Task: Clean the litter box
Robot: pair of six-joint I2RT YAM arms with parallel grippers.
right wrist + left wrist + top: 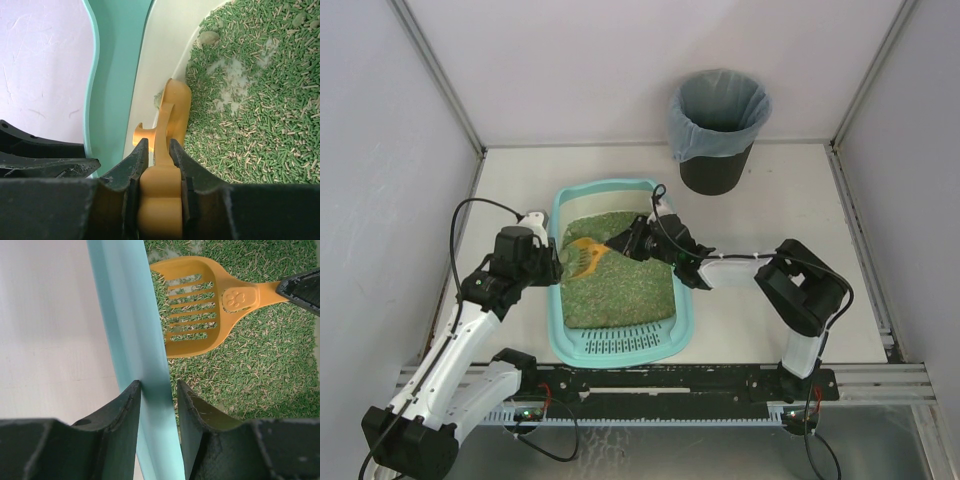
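Black fingers of the right gripper (156,150) are clamped on the handle of a small orange slotted plastic scoop (172,112). The scoop's head sits low over green pelleted litter (250,110), just beside the left wall of the large light-teal rectangular plastic litter box (620,346). The left gripper (157,390) pinches that box's left rim, one finger on each side. The litter box lies in the middle of the white table (770,200), grate end toward the near edge. A round black bin with a grey-blue bag (718,130) stands at the far edge, close to the litter box's far right corner.
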